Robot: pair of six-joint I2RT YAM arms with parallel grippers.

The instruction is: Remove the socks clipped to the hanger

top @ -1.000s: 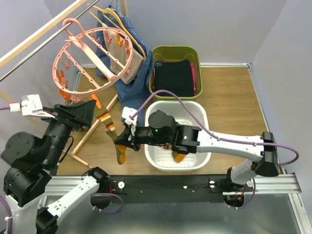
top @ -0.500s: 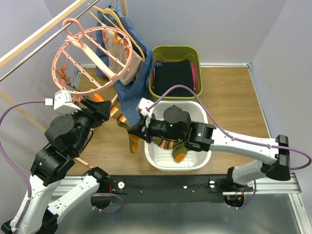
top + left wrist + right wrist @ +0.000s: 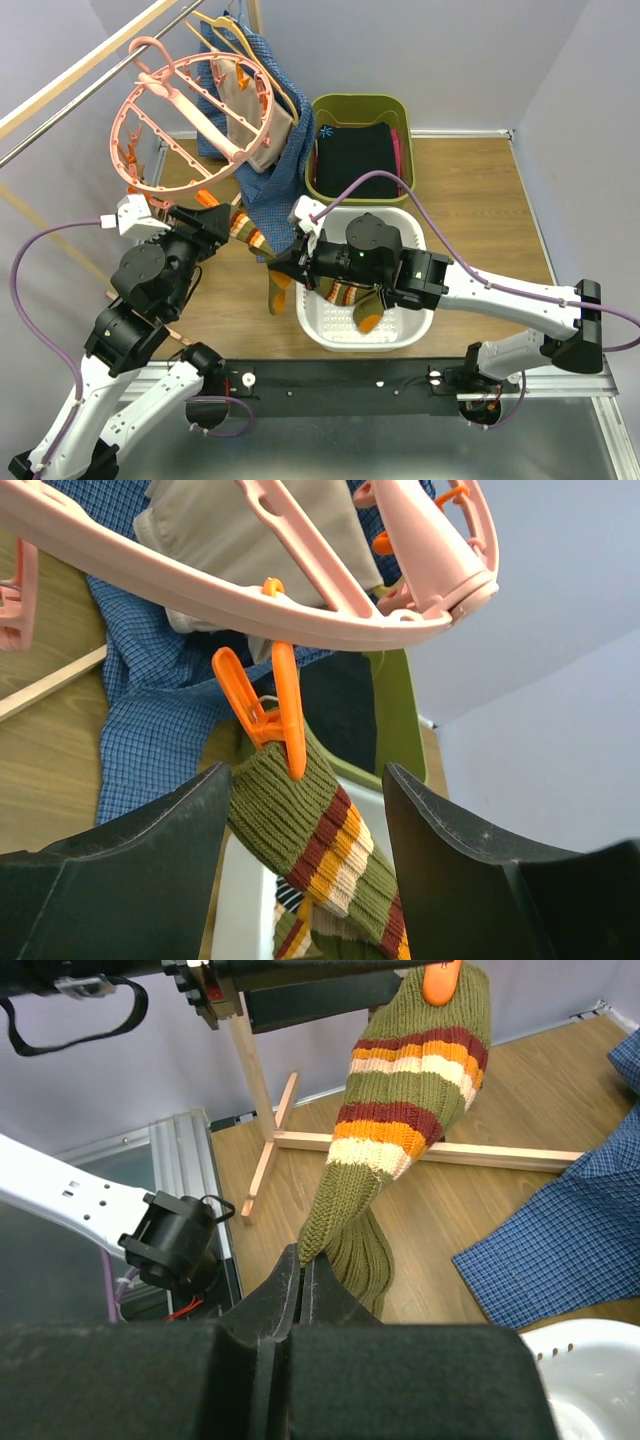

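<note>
Right wrist view: jaws pinched tight on the hanging striped sock (image 3: 410, 1110)

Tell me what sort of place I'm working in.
Probably a staged laundry corner: a round clip hanger hanging from a rail, a striped sock clipped on it, a white basket holding more socks.

Bright, even light all round, seems to come from above, so shadows on the wood floor (image 3: 480, 200) are soft and faint. No glare I can spot. Wrist cams keep the sock (image 3: 300, 820) sharp, but the near foreground goes dark and blurry.
</note>
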